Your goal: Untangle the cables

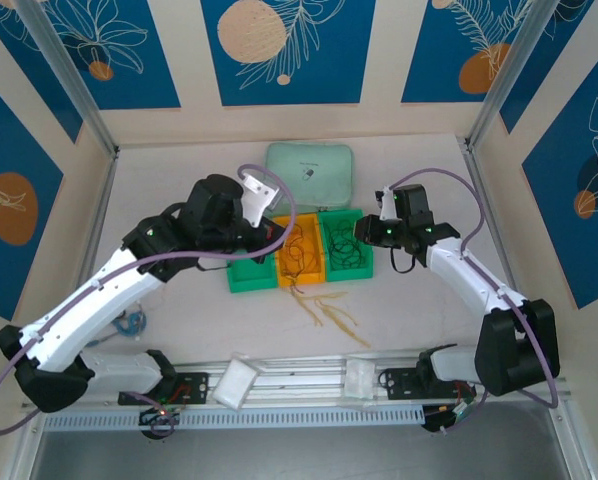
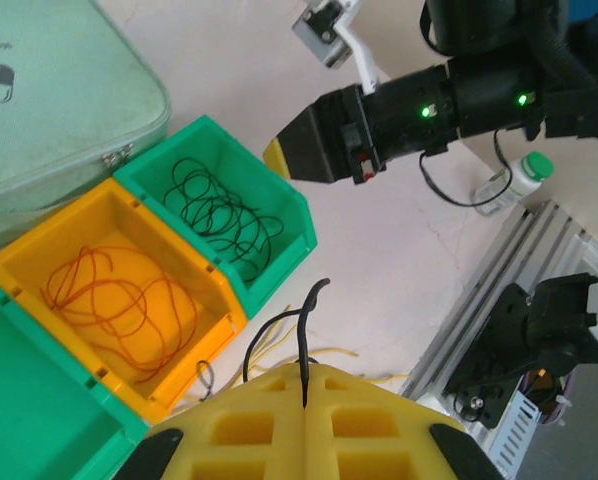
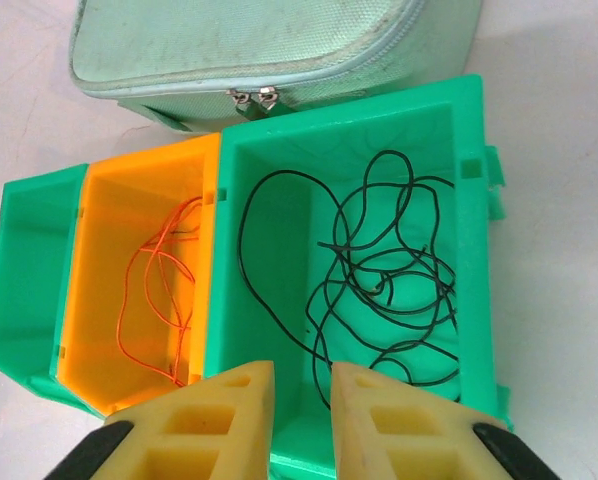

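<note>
Left wrist view: a thin black wiry cord (image 2: 309, 310) is clamped between the closed yellow foam fingers of the left gripper (image 2: 304, 385), its long axis running up the frame, while the green plastic bin (image 2: 279, 270) of looped black cords (image 2: 219, 215) lies to the upper left. Over that bin the right gripper (image 3: 301, 385) is held slightly apart, with nothing gripped; loose thin yellow cords (image 1: 324, 314) are seen on the pale table (image 1: 419, 300) at lower centre.

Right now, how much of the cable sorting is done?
Looks done: black cables lie in the right green bin, orange cables in the orange bin. In hand: the left jaws are shut on one black cable. The right jaws stand slightly open above the black ones, empty. To do: yellow cables lie on the table; the left green bin is empty.
</note>
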### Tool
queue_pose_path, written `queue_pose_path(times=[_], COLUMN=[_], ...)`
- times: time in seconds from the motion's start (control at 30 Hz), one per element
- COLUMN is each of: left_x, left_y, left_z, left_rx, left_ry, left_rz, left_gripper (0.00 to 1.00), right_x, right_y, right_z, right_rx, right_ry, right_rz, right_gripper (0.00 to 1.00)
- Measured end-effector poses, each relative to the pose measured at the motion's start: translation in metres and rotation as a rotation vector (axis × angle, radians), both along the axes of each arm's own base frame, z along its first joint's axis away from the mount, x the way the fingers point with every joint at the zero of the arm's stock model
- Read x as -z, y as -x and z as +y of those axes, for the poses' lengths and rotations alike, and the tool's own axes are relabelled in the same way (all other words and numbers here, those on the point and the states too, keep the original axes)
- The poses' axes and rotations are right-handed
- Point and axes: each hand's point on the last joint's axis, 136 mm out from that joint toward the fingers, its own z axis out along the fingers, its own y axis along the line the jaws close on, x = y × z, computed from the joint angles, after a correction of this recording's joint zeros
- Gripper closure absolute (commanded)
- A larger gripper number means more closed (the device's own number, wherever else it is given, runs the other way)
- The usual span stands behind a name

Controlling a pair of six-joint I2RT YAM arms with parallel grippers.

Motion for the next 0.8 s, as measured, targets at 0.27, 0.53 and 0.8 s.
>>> queue_pose_path(times=[0.27,0.53,0.8], left_x=[-0.035,-0.039,-0.022], left_y=[-0.017,-0.043,-0.077], left_z=[-0.029,-0.062,-0.089], left_rx=[0.045,0.062,0.062], left_ry=[0.079,0.101,0.081], left_rz=[-0.069,-0.082,-0.084], left_gripper=[0.94,0.93,0.93], right_x=[-0.029,-0.046,-0.039], right_y=[0.028,0.052,0.063], right_z=[-0.032,-0.061,-0.059], right_rx=[0.075,0.147,0.133], right_ry=[-0.021,-0.013,-0.029], right_rz=[-0.07,-0.101,-0.059], right_gripper=[0.77,0.78,0.78])
